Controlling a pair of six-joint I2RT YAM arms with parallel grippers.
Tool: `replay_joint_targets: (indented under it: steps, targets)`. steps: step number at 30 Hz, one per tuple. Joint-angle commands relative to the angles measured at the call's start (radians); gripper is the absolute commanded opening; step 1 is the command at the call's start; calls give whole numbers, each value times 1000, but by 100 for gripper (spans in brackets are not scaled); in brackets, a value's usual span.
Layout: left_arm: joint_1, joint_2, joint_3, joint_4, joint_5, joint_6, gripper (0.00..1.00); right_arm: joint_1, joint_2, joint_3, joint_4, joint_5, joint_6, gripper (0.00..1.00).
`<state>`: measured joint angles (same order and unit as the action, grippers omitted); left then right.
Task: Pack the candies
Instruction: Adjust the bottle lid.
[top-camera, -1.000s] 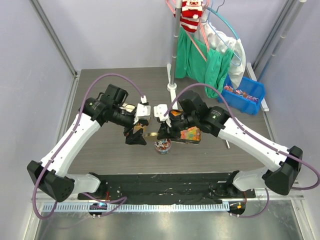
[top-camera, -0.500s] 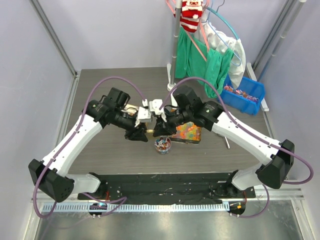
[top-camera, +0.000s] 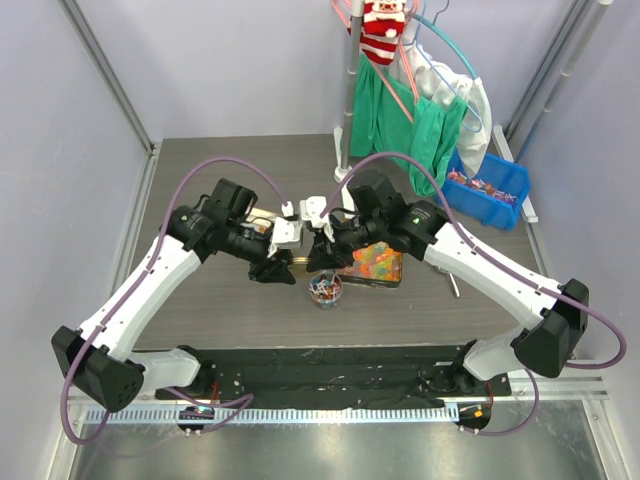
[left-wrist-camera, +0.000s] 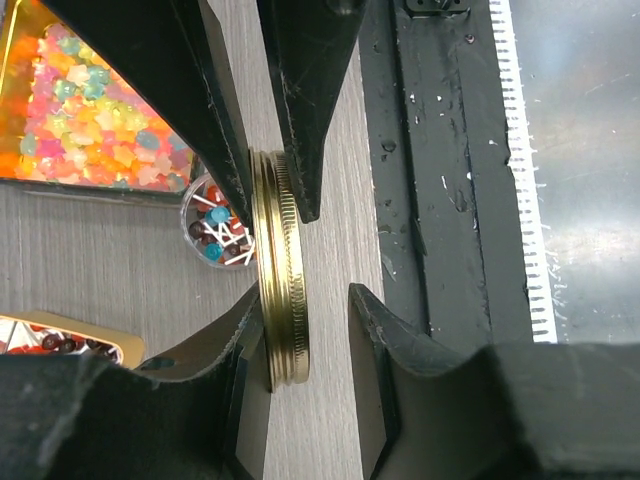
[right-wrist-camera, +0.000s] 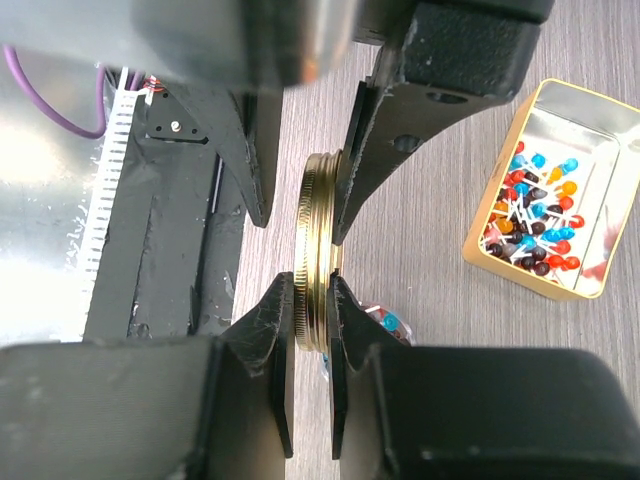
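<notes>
Left hand (left-wrist-camera: 305, 310) narrowed around the gold lid (left-wrist-camera: 283, 270).

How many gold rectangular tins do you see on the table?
2. The jelly tin lies right of centre; the candy tin lies further left, mostly hidden from above. Others may be hidden.

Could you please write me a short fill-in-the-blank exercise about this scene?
The right end effector pinches a gold ____.
The left end effector straddles it, leaving a gap on only ____ side.
The small jar holds unwrapped ____.
Missing: lid; one; candies.
</notes>
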<state>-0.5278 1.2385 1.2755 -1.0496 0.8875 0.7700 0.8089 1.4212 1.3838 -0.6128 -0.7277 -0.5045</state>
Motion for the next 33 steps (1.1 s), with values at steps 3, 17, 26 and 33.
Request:
replay_joint_targets:
  steps: [3,17,26,33]
  targets:
    - [-6,-37,7,-7,44,3,20,-20,1,-8,59,59,-25,1]
    - [-6,12,25,14,38,-81,0,-20,-103,-77,119,334,-86,56]
    - [14,151,79,137,36,-384,0,38,-252,-290,254,658,-219,82]
    - [60,332,208,132,140,-563,0,113,-266,-310,277,712,-209,85]
